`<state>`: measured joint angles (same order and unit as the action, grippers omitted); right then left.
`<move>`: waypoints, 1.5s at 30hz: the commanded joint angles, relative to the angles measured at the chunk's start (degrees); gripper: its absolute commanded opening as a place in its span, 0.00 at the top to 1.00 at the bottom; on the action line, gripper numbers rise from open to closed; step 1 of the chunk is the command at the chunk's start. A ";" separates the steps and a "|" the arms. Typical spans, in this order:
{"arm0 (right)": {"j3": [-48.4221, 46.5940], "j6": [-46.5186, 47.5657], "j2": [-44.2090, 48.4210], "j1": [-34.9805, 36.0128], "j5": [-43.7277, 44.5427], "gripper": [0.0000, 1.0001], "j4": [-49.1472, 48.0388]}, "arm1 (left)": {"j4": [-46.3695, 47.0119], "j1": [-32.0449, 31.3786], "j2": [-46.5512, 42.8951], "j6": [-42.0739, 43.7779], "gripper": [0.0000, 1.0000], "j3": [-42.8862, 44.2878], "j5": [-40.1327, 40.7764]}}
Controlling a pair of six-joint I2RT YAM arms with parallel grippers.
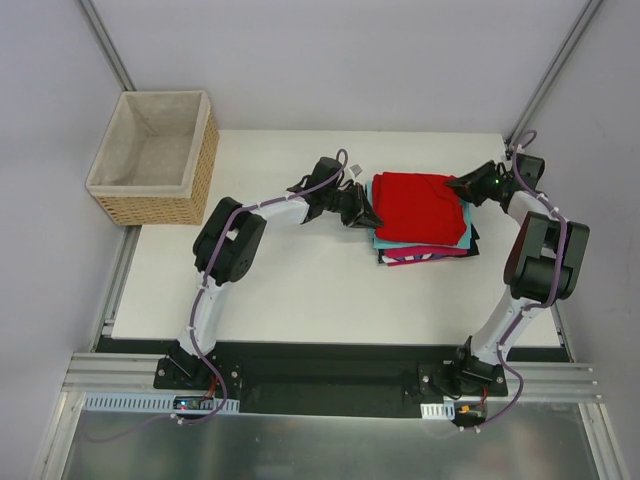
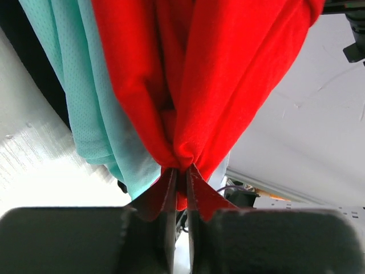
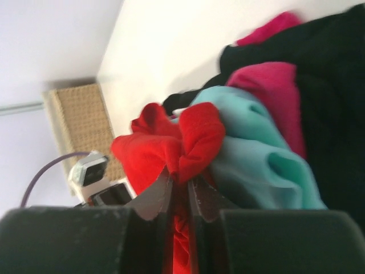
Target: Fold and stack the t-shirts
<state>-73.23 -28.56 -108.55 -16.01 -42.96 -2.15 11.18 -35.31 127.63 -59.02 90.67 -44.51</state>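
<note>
- Your left gripper (image 2: pixel 181 173) pinches the red shirt's (image 1: pixel 420 207) left edge, jaws nearly closed on bunched soft cloth.
- Your right gripper (image 3: pixel 181 180) pinches its right edge likewise.
- The red shirt tops a stack of 4: teal mesh (image 2: pixel 85 97), pink (image 3: pixel 274 91) and black (image 3: pixel 331 85) beneath.
- Bare white table (image 1: pixel 300 290) lies toward you; the wicker basket (image 1: pixel 150 208) sits well apart, far left.

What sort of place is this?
Probably a robotics lab bench: left arm and right arm bolted to a metal frame, white table walled by plain panels, a red t-shirt topping a folded stack.
</note>
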 commanded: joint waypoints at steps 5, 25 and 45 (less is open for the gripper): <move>-2.00 4.47 1.51 -1.22 14.92 0.67 6.02 | -0.19 -0.46 0.16 1.28 0.76 1.08 -1.45; -21.33 17.20 18.46 9.40 22.92 0.11 25.77 | -17.46 1.38 -23.38 17.09 0.20 -8.92 14.77; -14.13 26.45 15.04 27.34 55.35 0.13 55.15 | -46.69 5.95 -53.10 26.24 0.23 -31.96 41.79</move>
<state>-86.02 -3.57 -96.31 10.22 5.34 51.77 -34.06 -29.87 77.38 -34.00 59.77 -5.19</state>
